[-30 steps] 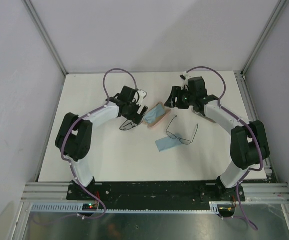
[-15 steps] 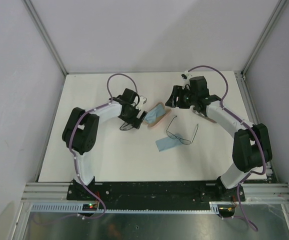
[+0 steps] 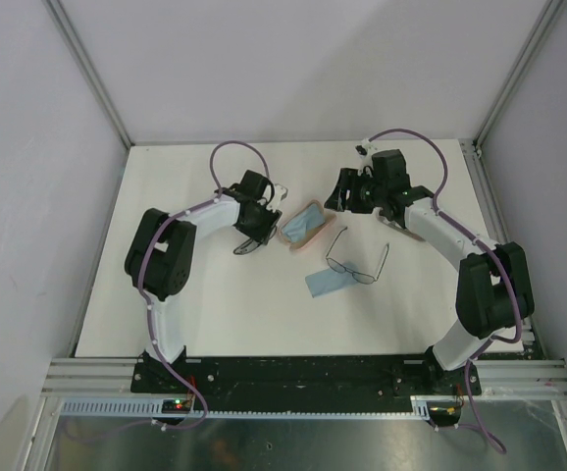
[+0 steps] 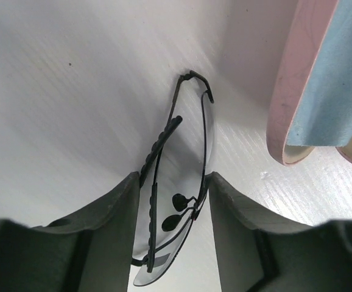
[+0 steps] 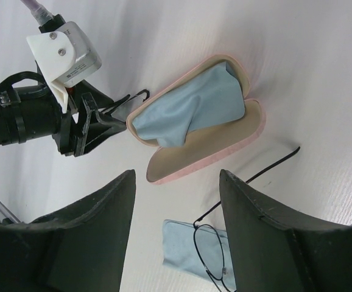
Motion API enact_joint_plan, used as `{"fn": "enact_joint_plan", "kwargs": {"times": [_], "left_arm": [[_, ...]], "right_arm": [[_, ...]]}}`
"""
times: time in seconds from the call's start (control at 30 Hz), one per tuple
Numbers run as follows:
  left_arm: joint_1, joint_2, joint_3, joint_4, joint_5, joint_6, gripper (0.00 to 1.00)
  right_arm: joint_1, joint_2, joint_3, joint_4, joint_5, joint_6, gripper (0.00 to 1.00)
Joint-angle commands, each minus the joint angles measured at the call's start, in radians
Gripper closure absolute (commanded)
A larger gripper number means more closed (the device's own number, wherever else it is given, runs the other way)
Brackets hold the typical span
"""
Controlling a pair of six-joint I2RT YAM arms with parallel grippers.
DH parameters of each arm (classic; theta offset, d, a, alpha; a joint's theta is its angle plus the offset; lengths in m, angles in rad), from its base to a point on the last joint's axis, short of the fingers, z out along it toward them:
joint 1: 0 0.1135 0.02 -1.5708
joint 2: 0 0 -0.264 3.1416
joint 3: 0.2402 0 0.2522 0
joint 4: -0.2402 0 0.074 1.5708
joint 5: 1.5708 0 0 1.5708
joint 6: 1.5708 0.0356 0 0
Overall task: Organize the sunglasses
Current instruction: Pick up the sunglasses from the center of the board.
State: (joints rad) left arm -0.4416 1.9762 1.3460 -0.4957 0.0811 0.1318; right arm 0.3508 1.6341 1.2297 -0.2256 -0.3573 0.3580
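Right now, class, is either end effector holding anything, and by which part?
The left end effector pinches the folded dark sunglasses across the middle, near the nose pads. The right end effector holds nothing.

Overhead view, close wrist views sharing case

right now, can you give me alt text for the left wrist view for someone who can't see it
Folded black sunglasses lie on the white table between the two dark fingers of the left hand, which press against their sides. An open pink case holding a blue cloth sits at upper right.
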Motion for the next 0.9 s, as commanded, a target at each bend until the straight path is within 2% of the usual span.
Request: {"fn": "enact_joint_plan", "kwargs": {"times": [0.0,0.33,0.57,0.67,0.77,0.87], "left_arm": [[0.004,-0.025,0.021,-0.015,-0.030,-0.010,0.51],[0.016,-0.158,0.045,-0.030,-0.069,-0.066,0.52],[0.017,-0.275,0.065,-0.029,0.028,-0.121,0.52],[0.017,-0.299,0.062,-0.031,0.007,-0.145,0.43],[0.017,-0.287,0.053,-0.031,-0.011,-0.149,0.23],[0.017,-0.253,0.046,-0.032,-0.032,-0.147,0.13]], "right_arm": [[0.002,-0.017,0.001,0.033,-0.016,0.002,0.39],[0.003,-0.013,0.001,0.029,-0.024,0.006,0.39],[0.005,-0.013,0.001,0.023,-0.016,0.001,0.39],[0.005,-0.012,0.001,0.020,-0.014,-0.001,0.38],[0.006,-0.010,0.001,0.018,-0.013,-0.002,0.38],[0.007,-0.010,0.001,0.017,-0.012,-0.003,0.38]]}}
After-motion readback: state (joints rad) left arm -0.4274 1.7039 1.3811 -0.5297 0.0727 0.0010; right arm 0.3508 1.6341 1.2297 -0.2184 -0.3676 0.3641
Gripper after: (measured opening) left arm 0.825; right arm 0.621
